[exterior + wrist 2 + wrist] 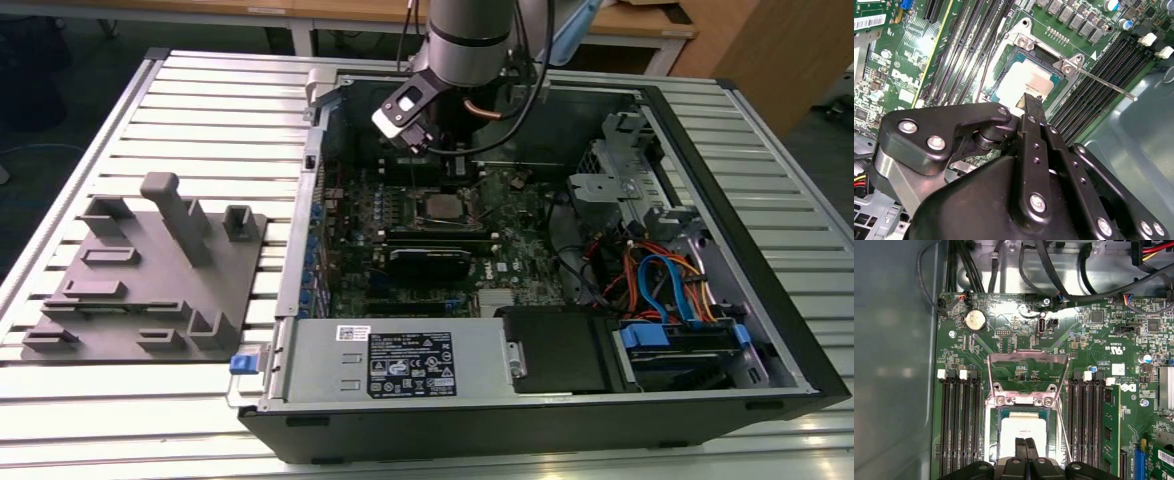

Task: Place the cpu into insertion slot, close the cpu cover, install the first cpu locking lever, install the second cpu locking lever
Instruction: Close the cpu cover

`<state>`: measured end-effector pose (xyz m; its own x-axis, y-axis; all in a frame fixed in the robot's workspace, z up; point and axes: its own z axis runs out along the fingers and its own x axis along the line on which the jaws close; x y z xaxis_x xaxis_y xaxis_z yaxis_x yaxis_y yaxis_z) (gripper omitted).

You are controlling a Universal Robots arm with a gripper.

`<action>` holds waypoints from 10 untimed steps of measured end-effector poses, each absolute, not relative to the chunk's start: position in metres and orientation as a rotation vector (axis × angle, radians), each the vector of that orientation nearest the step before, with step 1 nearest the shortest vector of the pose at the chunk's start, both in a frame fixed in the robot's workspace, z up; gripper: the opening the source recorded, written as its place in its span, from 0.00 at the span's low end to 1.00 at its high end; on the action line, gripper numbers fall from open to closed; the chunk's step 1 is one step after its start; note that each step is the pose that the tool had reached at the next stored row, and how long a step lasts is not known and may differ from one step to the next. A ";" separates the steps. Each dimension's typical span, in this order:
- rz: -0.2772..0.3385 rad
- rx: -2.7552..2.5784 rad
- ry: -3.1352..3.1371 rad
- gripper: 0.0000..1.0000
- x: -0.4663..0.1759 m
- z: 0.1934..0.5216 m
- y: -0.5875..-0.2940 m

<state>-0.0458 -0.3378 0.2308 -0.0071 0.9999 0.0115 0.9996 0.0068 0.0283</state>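
The cpu (1023,431) lies flat in the insertion slot (991,432), its pale metal top showing, as it does in the second wrist view (1026,82) and the exterior view (445,207). The cpu cover (1029,356) is swung back on its hinge, away from the chip, with green board showing through its window. A thin locking lever (1106,85) sticks out from the socket's corner, and it also runs beside the socket (1065,440). My gripper (1024,442) hangs just above the cpu's edge with its two fingertips pressed together, nothing seen between them. It also appears over the socket in the other views (1033,100) (451,170).
Black memory slots (959,430) flank the socket on both sides. A long black card (427,262) lies just in front of it, and the power supply (400,365) and coloured cables (667,285) crowd the case. A grey fixture plate (147,270) sits outside at the exterior view's left.
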 end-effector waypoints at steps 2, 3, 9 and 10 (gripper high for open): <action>0.044 2.205 2.221 0.10 -0.046 0.231 -0.338; 0.044 2.205 2.221 0.10 -0.046 0.232 -0.338; 0.044 2.205 2.221 0.10 -0.046 0.234 -0.338; 0.044 2.205 2.221 0.10 -0.046 0.234 -0.338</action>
<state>-0.0458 -0.3378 0.2343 -0.0071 0.9999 0.0115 0.9996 0.0068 0.0283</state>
